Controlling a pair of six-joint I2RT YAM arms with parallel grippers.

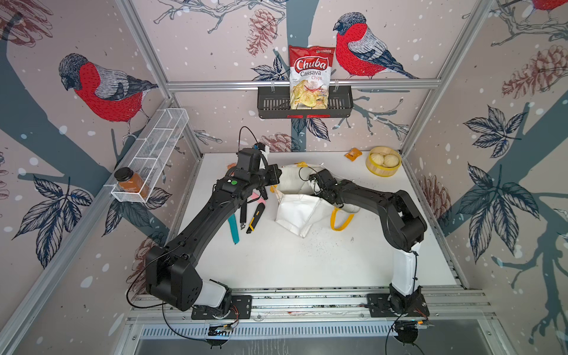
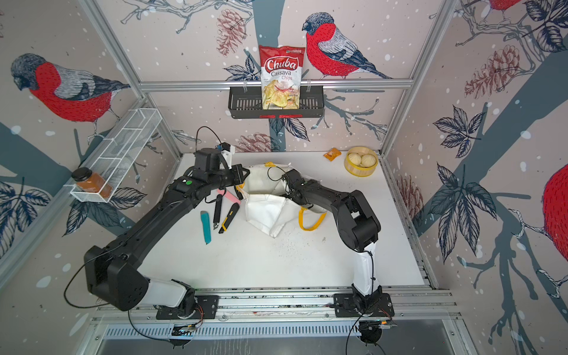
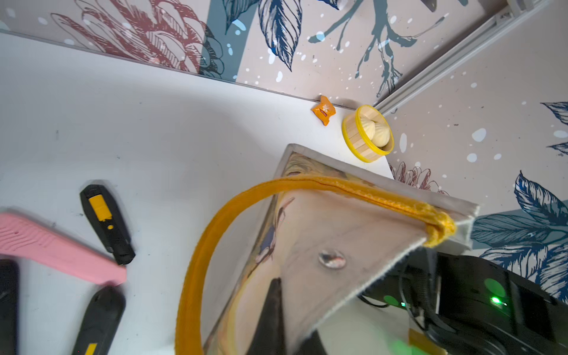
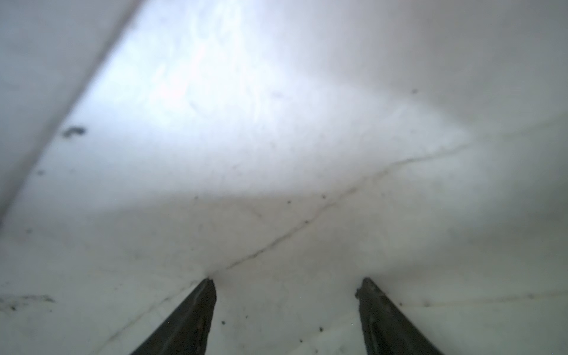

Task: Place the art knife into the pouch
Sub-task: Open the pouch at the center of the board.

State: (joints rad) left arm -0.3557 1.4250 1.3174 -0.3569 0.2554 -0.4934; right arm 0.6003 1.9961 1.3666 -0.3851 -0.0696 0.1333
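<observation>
- Teal cutter (image 1: 234, 229), left of centre in a top view, lay flat on the white table (image 1: 276, 264). Untouched, not wanted for the job.
- Art knife (image 1: 243, 215), my guess the slim black one, lay just right of the teal cutter. It was flat on the table, outside the pouch and in nobody's grip. Can't be sure which cutter counts.
- Yellow-black cutter (image 1: 255, 218) lay beside it, and a pink cutter (image 1: 256, 196) sat half under the left arm.
- Left gripper (image 1: 266, 190), centre-left, was clenched on the pouch rim. The left wrist view showed fabric pinched between the fingers (image 3: 273, 304), likely lifting the rim to keep the mouth up.
- Pouch (image 1: 295, 212), centre, was slumped on the table with its mouth gaping and one yellow handle (image 1: 340, 219) trailing at lower right.
- Right gripper (image 4: 287, 281) was down inside the pouch with its jaws spread and nothing between them, only white lining around. Probably spreading the opening.
- Judgement: prep stage, knife pickup not yet done.
- Yellow bowl (image 1: 372, 172), upper right corner, irrelevant.
</observation>
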